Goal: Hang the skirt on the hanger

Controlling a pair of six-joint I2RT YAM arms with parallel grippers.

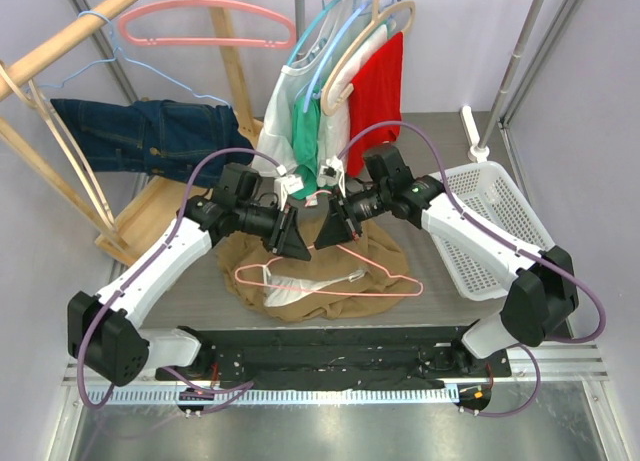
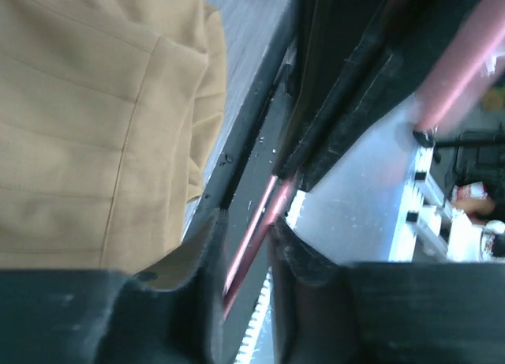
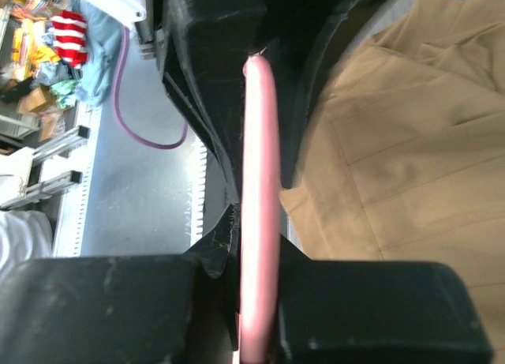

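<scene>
Right fingers [image 3: 371, 309] pinch the pink hanger [image 3: 259, 182] over the tan skirt [image 3: 418, 143].

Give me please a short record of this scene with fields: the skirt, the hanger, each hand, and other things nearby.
skirt: tan, crumpled, not yet on the hanger
hanger: pink, over the skirt, its top between the two hands
right hand: shut on the hanger
left hand: fingers on both sides of the hanger; a firm grip cannot be told
basket: white, right of the skirt
</scene>
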